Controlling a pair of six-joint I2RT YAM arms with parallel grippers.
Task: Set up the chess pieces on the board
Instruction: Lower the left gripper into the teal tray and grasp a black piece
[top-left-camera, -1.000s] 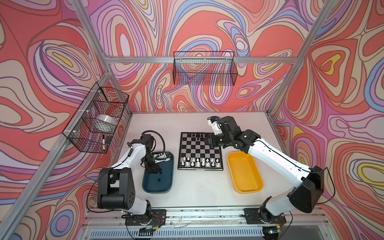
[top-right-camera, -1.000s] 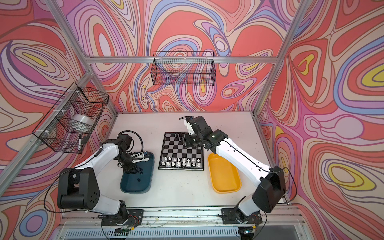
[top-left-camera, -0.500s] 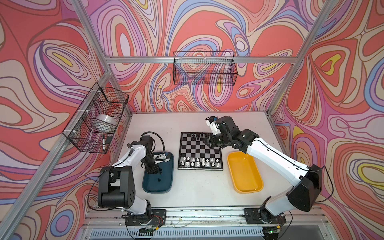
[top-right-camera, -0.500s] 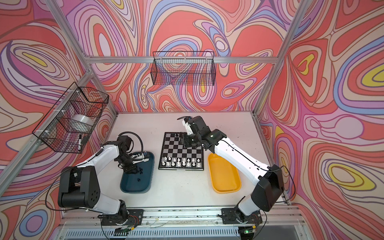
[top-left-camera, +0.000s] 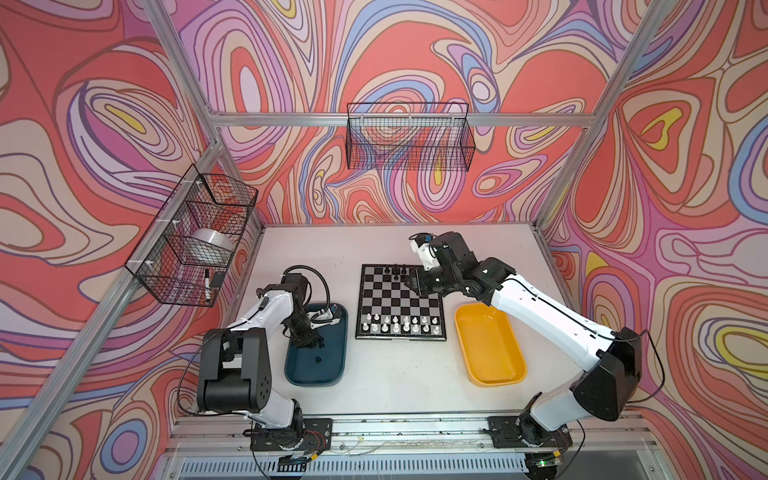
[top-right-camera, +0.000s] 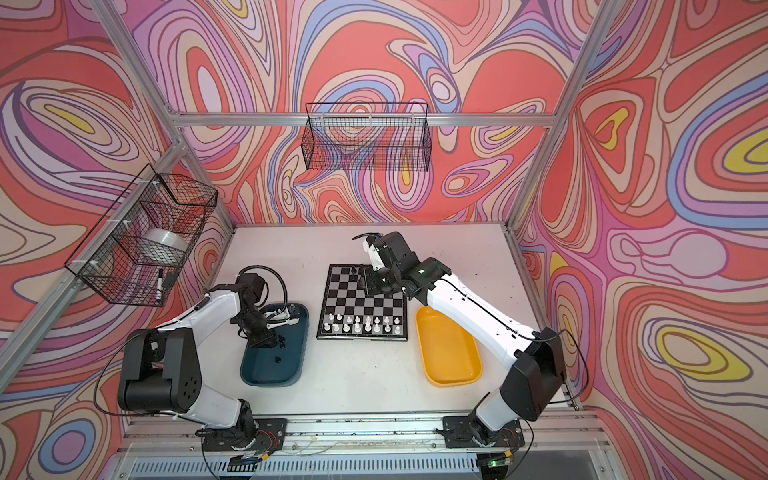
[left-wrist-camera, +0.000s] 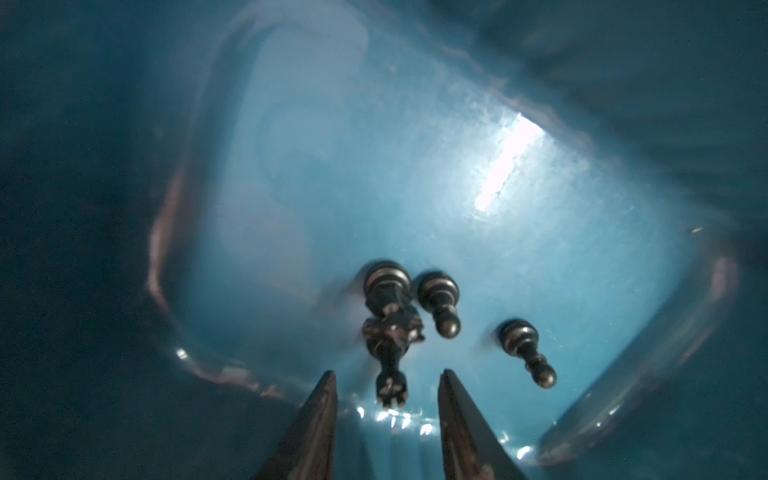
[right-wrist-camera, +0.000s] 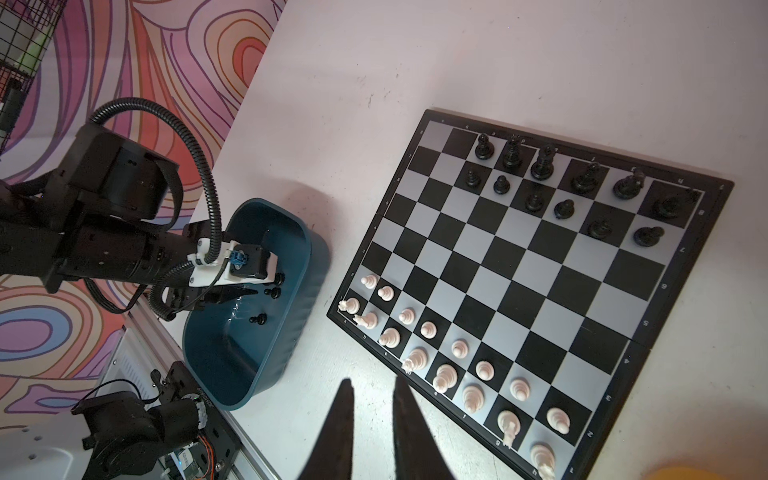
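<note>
Down in the teal tray (left-wrist-camera: 374, 166), your left gripper (left-wrist-camera: 387, 378) stands with its jaws partly apart. The notched head of a standing black piece (left-wrist-camera: 390, 386) sits in the gap, and neither fingertip touches it. A second black piece (left-wrist-camera: 388, 286) stands close to that one, and two black pawns (left-wrist-camera: 440, 301) stand upright just beside them, all a little blurred. In both top views that tray sits on the table (top-left-camera: 395, 395) left of the board (top-left-camera: 400, 299), near it but not touching. Your right gripper (right-wrist-camera: 372, 382) shows only a slim gap between its jaws, with nothing in it. In a top view it hovers over the board's far right part (top-left-camera: 411, 282). White pieces (right-wrist-camera: 444, 376) fill the two near rows of the board. Black pieces on the board (right-wrist-camera: 542, 162) fill most of the two far rows, with the squares at the left end bare. A yellow tray (top-left-camera: 490, 349) lies right of the board, under the right arm.
</note>
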